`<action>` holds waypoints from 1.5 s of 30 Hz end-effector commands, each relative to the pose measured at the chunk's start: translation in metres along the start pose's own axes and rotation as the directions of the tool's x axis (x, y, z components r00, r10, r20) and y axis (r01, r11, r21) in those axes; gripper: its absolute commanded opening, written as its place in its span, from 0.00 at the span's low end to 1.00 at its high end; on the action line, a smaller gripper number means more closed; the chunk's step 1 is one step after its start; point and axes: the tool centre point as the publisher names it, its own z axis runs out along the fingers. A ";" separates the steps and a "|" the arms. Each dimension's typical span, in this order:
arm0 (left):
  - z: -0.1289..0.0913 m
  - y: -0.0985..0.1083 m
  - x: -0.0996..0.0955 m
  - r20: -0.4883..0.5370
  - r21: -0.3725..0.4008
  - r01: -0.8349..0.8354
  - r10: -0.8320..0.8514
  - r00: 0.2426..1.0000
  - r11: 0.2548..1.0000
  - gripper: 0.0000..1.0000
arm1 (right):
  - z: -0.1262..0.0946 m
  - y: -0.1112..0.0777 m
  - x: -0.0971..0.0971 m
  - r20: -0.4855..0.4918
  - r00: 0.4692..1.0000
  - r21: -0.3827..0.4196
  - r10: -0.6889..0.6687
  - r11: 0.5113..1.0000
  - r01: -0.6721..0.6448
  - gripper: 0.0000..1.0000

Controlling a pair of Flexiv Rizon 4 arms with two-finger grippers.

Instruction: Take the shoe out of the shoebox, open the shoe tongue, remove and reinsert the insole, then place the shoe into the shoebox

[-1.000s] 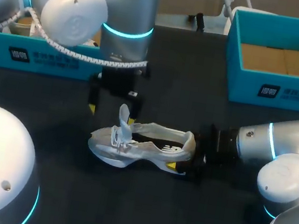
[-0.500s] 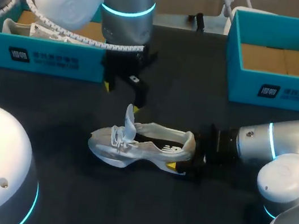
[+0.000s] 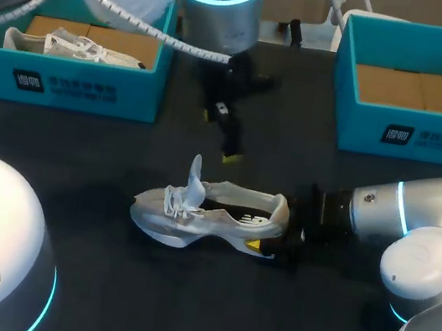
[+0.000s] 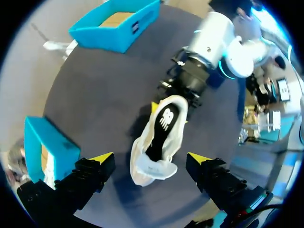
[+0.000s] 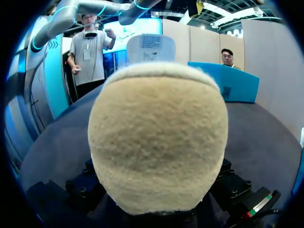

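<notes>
- Table (image 3: 102, 163): black top, carrying everything below.
- Left arm (image 3: 218, 4): coming in from 10 o'clock in the head view and reaching past the left shoebox toward the middle of the table.
- Right arm (image 3: 415, 223): coming in from 4 o'clock, with its wrist lying low and pointing toward 9 o'clock.
- Right shoebox (image 3: 413, 134): teal, sitting at 1–2 o'clock from the table's middle. Only its brown cardboard floor is showing inside.
- Left shoebox (image 3: 73, 88): teal, sitting at 10 o'clock and holding a second shoe (image 3: 71, 47), white and lying on its side.
- Shoe (image 3: 213, 215): white, standing on its sole at the table's middle, toe pointing to 9 o'clock and heel to 3 o'clock, well apart from both boxes. The left wrist view is looking straight down on it (image 4: 159, 142).
- Right gripper (image 3: 274, 230): sitting at the shoe's 3 o'clock and clamping the heel from both sides, one yellow tip pressing the near sidewall. In its own wrist view the fuzzy heel (image 5: 156, 137) is filling the space ahead of the fingers.
- Left gripper (image 3: 219, 136): hovering at the shoe's 12 o'clock, clear of it, with fingers spread wide and holding nothing. In its own view (image 4: 151, 158) the shoe's toe end is lying under and between the two yellow tips without touching them.
- Insole (image 4: 161, 128): dark, showing inside the shoe's opening.
- Tongue (image 3: 195, 174): standing upright above the laces.
</notes>
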 end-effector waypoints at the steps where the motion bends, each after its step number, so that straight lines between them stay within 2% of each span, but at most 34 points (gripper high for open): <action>1: 0.002 -0.014 0.004 -0.055 0.000 -0.115 0.115 0.992 0.993 0.45 | 0.007 -0.002 0.000 0.001 1.000 0.004 0.001 1.000 -0.001 0.00; 2: 0.002 -0.015 0.006 -0.066 0.005 -0.131 0.131 0.989 0.991 0.13 | 0.007 -0.002 0.000 0.001 1.000 0.004 0.001 1.000 -0.001 0.00; 3: 0.002 -0.017 0.008 -0.075 0.007 -0.149 0.149 0.986 0.989 0.00 | 0.007 -0.002 0.000 0.001 1.000 0.004 0.001 1.000 -0.001 0.00; 10: 0.016 -0.017 0.026 -0.076 -0.006 -0.315 0.314 0.946 0.949 0.00 | 0.007 -0.002 0.000 0.001 1.000 0.004 0.001 1.000 -0.001 0.00; 21: 0.046 -0.016 0.047 -0.162 -0.020 -0.387 0.379 0.911 0.922 0.00 | 0.007 -0.002 0.000 0.001 1.000 0.004 0.001 1.000 -0.001 0.00; 32: 0.071 -0.015 0.051 -0.230 -0.035 -0.400 0.382 0.895 0.916 0.00 | 0.007 -0.002 0.000 0.001 1.000 0.004 0.001 1.000 -0.001 0.00; 45: 0.071 -0.015 0.051 -0.230 -0.035 -0.400 0.382 0.895 0.916 0.00 | 0.007 -0.002 0.000 0.001 1.000 0.004 0.001 1.000 -0.001 0.00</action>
